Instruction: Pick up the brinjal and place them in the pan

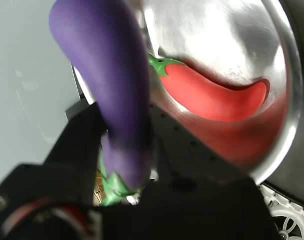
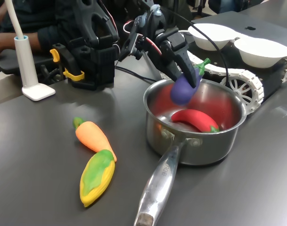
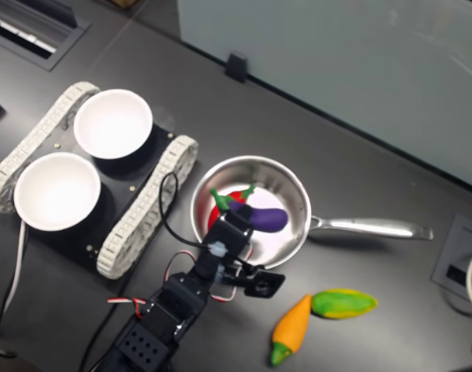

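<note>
Gripper (image 2: 189, 75) clamped brinjal (image 2: 185, 87) near stem, purple end hung over pan (image 2: 157, 129), above red chilli (image 2: 196, 119). Risk: release from height, bounce over rim.

The pan (image 2: 192, 125) sits on the table (image 2: 35, 155), its handle toward the first exterior view's lower left. Inside lies a chilli (image 2: 195, 119); the brinjal (image 2: 184, 88) hangs above it in the jaws. A carrot (image 2: 94, 137) and corn (image 2: 97, 176) lie left of the pan, touching; two bowls (image 2: 237, 41) stand behind it.
</note>
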{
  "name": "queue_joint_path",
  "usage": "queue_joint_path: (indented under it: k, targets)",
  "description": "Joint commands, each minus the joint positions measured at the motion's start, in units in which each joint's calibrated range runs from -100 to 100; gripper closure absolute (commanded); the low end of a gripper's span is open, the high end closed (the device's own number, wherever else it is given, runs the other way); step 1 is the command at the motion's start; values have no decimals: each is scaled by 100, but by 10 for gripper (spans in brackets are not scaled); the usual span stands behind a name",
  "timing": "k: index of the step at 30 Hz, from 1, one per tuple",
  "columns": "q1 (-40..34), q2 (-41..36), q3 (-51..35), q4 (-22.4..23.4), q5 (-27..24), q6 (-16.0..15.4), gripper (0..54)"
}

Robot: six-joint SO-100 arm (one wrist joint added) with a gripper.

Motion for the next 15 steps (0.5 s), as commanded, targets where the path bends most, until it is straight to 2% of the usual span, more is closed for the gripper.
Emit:
queue_joint_path:
  k: [1, 11, 12, 15]
  targets:
    - [-101, -419, -123, -315, 78, 56, 397]
    - [-112, -563, -95, -272, 259, 56, 318]
    - [-135, -579, -113, -221, 259, 56, 303]
    - [-193, -613, -204, -67, 112, 56, 213]
